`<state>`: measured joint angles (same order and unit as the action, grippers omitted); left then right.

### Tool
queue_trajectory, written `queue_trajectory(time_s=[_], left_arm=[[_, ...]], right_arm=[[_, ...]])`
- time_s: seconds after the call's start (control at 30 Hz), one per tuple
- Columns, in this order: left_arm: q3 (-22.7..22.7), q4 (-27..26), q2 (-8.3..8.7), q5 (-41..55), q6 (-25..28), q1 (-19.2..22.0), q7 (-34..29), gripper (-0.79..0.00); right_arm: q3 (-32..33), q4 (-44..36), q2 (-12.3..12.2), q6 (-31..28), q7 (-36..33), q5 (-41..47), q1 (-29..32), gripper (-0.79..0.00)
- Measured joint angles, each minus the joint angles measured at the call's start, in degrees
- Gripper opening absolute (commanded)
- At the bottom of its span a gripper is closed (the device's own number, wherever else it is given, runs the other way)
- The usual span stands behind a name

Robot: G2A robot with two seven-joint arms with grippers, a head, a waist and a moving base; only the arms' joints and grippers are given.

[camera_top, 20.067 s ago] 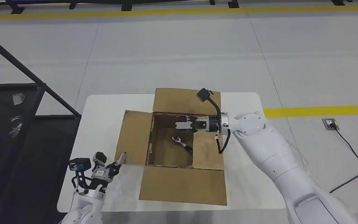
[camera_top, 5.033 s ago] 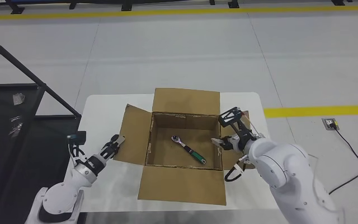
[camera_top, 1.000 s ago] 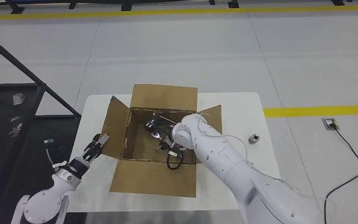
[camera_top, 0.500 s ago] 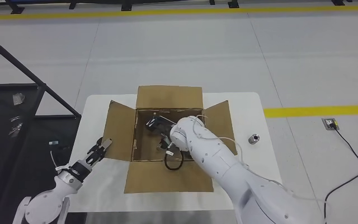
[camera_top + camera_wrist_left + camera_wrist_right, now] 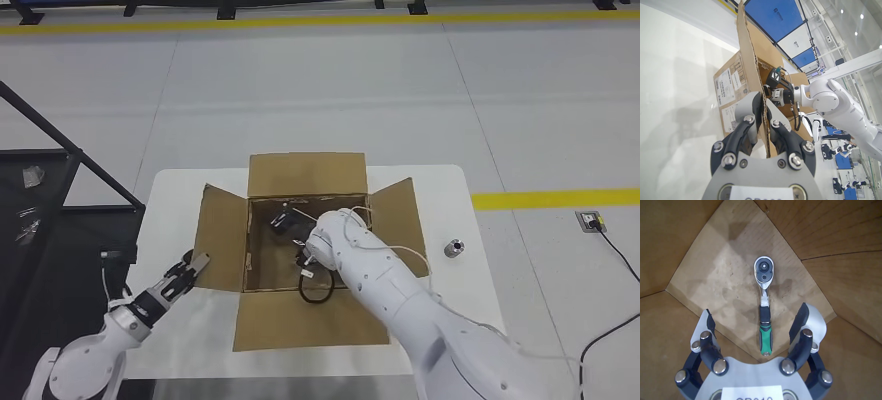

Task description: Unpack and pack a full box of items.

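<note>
Two grippers, two jobs. From above, the box [image 5: 306,174] sits on the table [image 5: 450,190] with all four flaps spread. My left gripper [image 5: 190,266] is at the outer edge of the flap on that side. My right gripper [image 5: 308,249] is down inside the open top. A small metal piece [image 5: 455,246] lies on the table well apart from the box, on my right.

In the left wrist view, my left fingers [image 5: 745,106] are pinched together on the flap's cardboard edge, one on each face. The flap lies nearer flat than upright between them. Beyond it, my right wrist reaches into the box.

In the right wrist view, my right fingers [image 5: 802,317] are spread wide with nothing between the pads. The ratchet wrench [image 5: 763,306] lies flat on the box floor, straight ahead of the palm. Its long axis runs away from me, the green handle [image 5: 766,339] nearer and the round head [image 5: 763,272] farther off. The fingers stand either side of that axis, so the jaws would close across the shaft rather than along it.

I judge the right arm to be the one for this pick, since the left is occupied holding the flap. The wrench looks to be below the pads and not yet between them, so I need to descend before closing.
</note>
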<state>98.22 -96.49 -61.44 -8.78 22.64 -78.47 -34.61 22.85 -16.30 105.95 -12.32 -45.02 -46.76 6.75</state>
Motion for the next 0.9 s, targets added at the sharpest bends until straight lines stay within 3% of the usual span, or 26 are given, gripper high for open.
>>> queue_trajectory(time_s=[0.2,0.57,0.7,0.73,0.77,0.9], left_arm=[[-1.4,2.0,0.18,-0.7,1.0,2.1,-0.9,-0.785],[-4.4,6.5,0.30,-1.7,-1.5,7.4,-1.0,-0.785],[-5.1,7.8,0.30,-1.7,-2.4,8.8,-0.4,-0.785],[-5.3,8.1,0.29,-1.4,-2.7,9.0,-0.2,-0.449],[-5.4,8.2,0.27,-1.1,-2.9,9.2,0.0,0.000],[-5.0,6.9,0.28,0.8,-3.8,8.3,0.7,0.000]], right_arm=[[1.0,3.0,0.1,-1.0,0.6,0.3,-0.4,-0.086],[3.0,7.0,-0.7,-4.3,1.3,1.7,-1.3,-0.163],[3.4,7.4,-1.0,-4.6,1.5,1.8,-1.3,-0.243],[3.6,7.6,-1.1,-4.5,1.6,1.9,-1.3,-0.249],[3.7,7.6,-1.2,-4.4,1.7,1.9,-1.2,-0.256],[4.1,7.7,-1.4,-3.9,2.6,2.0,-1.0,-0.228]])
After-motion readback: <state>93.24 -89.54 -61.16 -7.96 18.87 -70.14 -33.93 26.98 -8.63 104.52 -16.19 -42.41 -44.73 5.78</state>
